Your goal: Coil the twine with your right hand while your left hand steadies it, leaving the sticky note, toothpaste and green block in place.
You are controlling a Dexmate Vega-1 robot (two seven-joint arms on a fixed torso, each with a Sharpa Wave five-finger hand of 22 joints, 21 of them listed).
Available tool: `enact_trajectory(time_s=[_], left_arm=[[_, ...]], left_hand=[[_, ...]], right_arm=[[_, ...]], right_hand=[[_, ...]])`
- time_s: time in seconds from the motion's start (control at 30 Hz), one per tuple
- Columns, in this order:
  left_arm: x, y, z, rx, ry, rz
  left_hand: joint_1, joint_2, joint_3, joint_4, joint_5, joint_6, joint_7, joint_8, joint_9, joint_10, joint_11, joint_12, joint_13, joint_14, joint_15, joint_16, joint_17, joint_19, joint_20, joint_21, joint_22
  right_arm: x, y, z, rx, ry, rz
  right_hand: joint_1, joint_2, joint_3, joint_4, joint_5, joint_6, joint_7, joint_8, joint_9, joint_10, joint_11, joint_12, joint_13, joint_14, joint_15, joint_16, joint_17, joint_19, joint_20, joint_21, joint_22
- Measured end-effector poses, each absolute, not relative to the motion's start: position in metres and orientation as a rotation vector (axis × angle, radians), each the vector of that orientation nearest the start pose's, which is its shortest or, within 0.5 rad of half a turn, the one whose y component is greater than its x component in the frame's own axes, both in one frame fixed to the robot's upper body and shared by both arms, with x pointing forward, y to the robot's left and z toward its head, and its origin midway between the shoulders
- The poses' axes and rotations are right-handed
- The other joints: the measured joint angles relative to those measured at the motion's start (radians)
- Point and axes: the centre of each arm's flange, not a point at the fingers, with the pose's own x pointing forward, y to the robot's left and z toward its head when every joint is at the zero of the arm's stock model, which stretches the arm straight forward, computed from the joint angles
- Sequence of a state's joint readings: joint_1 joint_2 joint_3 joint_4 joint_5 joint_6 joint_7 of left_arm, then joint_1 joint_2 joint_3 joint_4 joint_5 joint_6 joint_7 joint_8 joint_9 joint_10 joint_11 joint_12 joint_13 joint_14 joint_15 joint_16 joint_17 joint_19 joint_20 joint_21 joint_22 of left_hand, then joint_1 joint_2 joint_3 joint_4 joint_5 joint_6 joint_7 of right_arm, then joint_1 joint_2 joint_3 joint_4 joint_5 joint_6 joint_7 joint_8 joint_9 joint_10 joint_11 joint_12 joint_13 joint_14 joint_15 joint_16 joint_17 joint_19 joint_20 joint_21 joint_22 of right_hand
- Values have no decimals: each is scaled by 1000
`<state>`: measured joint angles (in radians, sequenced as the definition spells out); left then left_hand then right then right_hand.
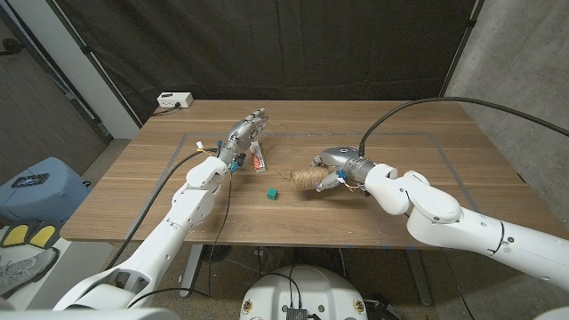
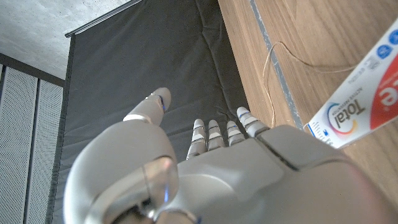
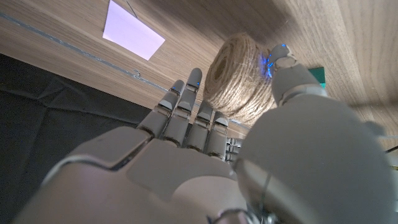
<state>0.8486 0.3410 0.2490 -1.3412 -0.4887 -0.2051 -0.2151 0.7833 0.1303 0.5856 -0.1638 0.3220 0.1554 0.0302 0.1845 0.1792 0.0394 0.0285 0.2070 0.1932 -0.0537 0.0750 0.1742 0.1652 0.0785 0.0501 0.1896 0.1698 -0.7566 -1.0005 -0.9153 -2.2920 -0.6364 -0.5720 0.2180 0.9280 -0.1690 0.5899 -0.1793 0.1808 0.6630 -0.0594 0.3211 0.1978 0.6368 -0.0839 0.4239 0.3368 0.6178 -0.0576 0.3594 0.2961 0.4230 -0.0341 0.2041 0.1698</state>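
Twine [image 1: 304, 180] lies as a spool on its side near the middle of the bench [image 1: 427, 213], the right hand [image 1: 340, 165] around its right end, thumb and fingers [image 3: 186, 112] against the winding. Just beside it sits the green block [image 1: 271, 193]. Farther left, the toothpaste [image 1: 256, 158] lies by the left hand [image 1: 246, 130], fingers straight, holding nothing.

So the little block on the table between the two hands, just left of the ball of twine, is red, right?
Not red: the block is green, as the head view shows. It does lie just left of the ball of twine, between the left hand and right hand.
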Motion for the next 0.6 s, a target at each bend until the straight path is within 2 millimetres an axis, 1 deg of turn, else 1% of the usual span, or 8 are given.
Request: enact_trajectory(time_s=[0.07, 0.23, 0.3, 0.5, 0.6], left_arm=[[648, 235, -9, -14, -624, -371], [650, 233, -8, -15, -623, -373], [650, 232, -7, -15, -622, -375], [651, 230, -5, -14, -622, -377], [652, 229, -5, -13, -621, -379]], left_hand=[[0, 0, 0, 0, 0, 0, 0, 0, 0, 0, 0, 0, 0, 0, 0, 0, 0, 0, 0, 0, 0], [0, 0, 0, 0, 0, 0, 0, 0, 0, 0, 0, 0, 0, 0, 0, 0, 0, 0, 0, 0, 0], [3, -3, 0, 0, 0, 0, 0, 0, 0, 0, 0, 0, 0, 0, 0, 0, 0, 0, 0, 0, 0], [4, -4, -4, -4, -1, 0, 0, 0, 0, 0, 0, 0, 0, 0, 0, 0, 0, 0, 0, 0, 0], [4, -4, -4, -4, 4, 0, 0, 0, 0, 0, 0, 0, 0, 0, 0, 0, 0, 0, 0, 0, 0]], right_arm=[[495, -128, -34, -1631, -549, 237], [497, -129, -31, -1627, -545, 244], [498, -131, -28, -1621, -539, 247], [499, -131, -26, -1605, -522, 265], [500, -133, -21, -1593, -518, 264]], right_hand=[[0, 0, -2, 2, 0, 0, 0, -2, 0, 0, 0, 0, 0, 10, 0, 7, 4, 4, -4, 0, 0], [0, 0, -2, 2, 0, 2, 2, -2, -1, 0, 0, -3, 0, 16, -5, 15, 13, 13, 2, 0, 0], [2, -2, -2, 2, 0, 6, 2, -4, -1, 6, -1, -4, 0, 16, -5, 16, 16, 18, -3, 0, 0], [8, -8, -6, 6, 0, 7, 1, -5, 0, 7, -2, -5, 0, 16, -5, 22, 22, 18, -3, 0, 0], [13, -4, -6, 6, 0, 7, 1, -5, 0, 8, -1, -8, -1, 15, -5, 22, 27, 21, 0, 0, 0]])
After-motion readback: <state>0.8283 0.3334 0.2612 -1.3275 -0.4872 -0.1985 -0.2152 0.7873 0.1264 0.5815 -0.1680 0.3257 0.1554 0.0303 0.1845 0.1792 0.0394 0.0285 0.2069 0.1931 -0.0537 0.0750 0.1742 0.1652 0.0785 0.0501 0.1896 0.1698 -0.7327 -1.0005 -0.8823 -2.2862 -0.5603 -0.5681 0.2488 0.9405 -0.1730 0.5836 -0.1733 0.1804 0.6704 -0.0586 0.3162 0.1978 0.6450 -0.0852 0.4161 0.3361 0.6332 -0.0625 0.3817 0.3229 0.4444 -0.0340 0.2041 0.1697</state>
